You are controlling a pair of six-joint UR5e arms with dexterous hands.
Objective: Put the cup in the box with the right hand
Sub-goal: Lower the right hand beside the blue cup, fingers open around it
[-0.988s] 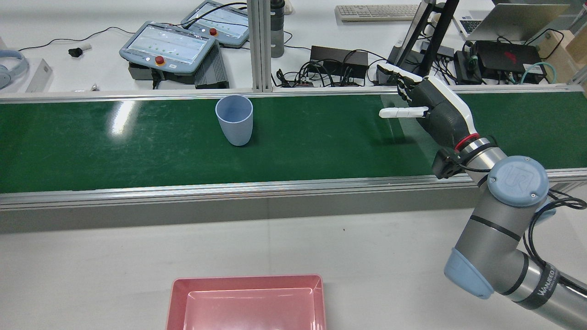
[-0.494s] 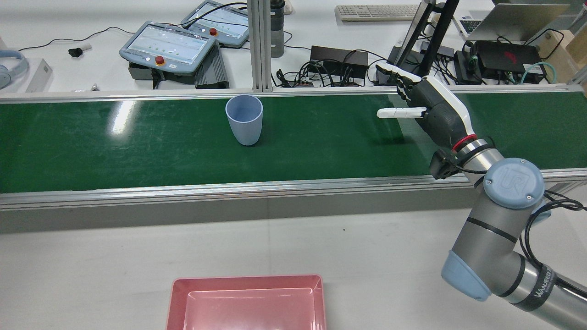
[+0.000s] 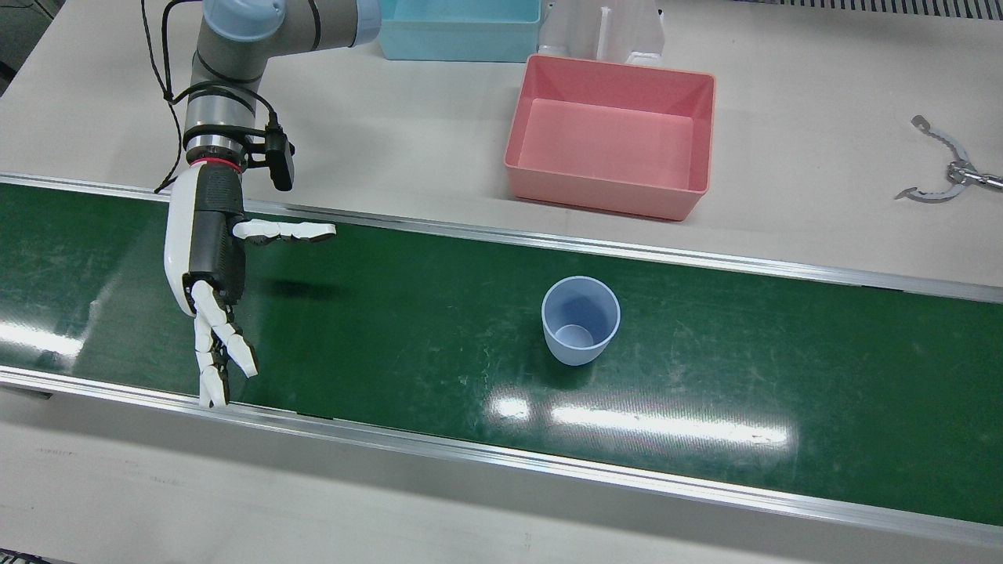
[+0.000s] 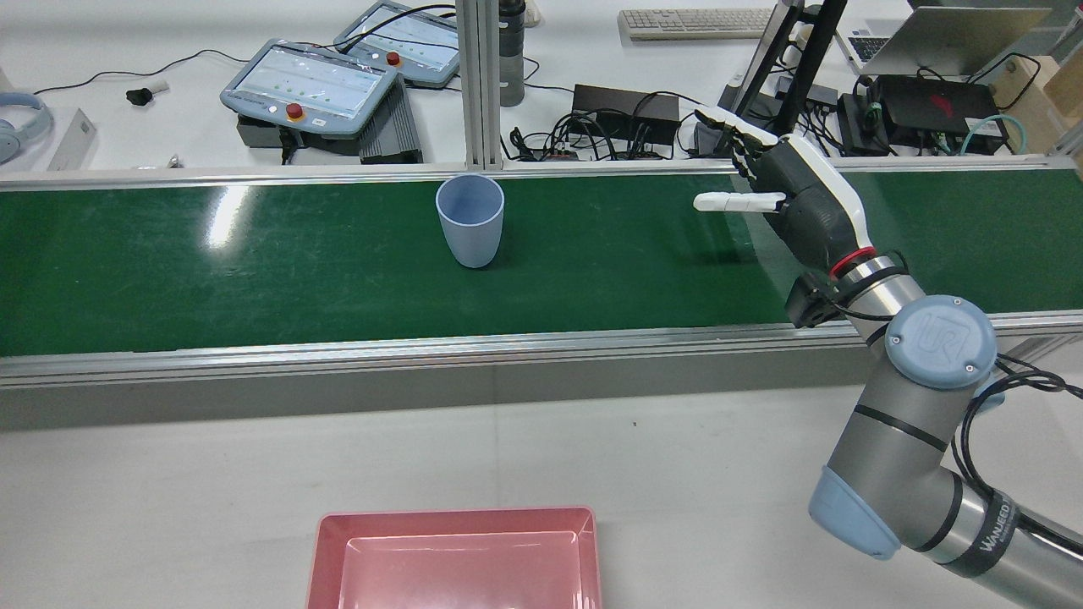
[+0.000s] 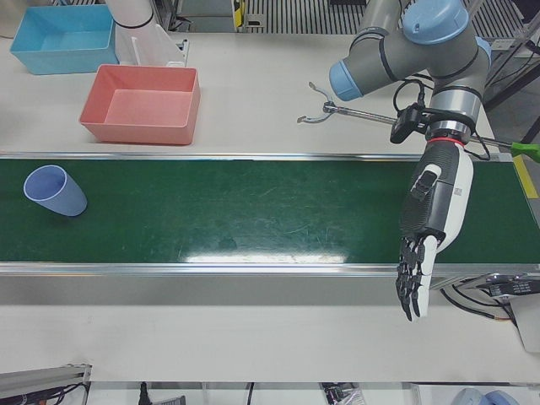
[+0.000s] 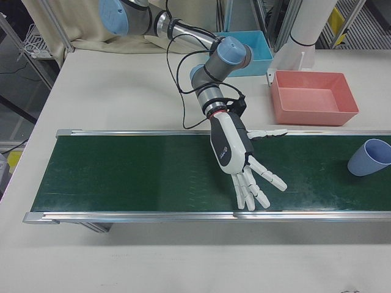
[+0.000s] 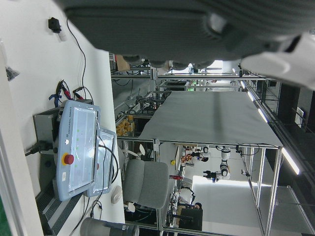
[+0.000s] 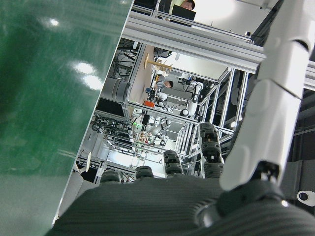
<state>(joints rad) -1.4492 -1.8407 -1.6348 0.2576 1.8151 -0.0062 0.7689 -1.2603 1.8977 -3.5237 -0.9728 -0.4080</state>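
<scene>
While it stands upright on the green conveyor belt (image 3: 407, 345), the pale blue cup (image 3: 580, 321) has its long axis vertical: the open mouth points straight up, the narrower base sits on the belt, and the inside looks empty. It is the only cup, and it stands near the middle of the belt's width, touching nothing but the belt. Across the belt's rail on the robot's side lies one pink box (image 3: 611, 196), empty, roughly in line with the cup; one blue box (image 3: 458, 48) sits behind it, near the table's edge.

The right hand (image 3: 208, 258) hovers over the belt, well apart from the cup, wide open and holding nothing (its thumb juts sideways toward the cup's side, the other fingers reach across the belt). The left hand (image 5: 434, 198), seen only in the left-front view, hangs over the belt far to the other side of the cup, fingers straight and empty. Two hands in all. One metal grabber tool (image 3: 944, 168) lies on the table beyond the pink box.
</scene>
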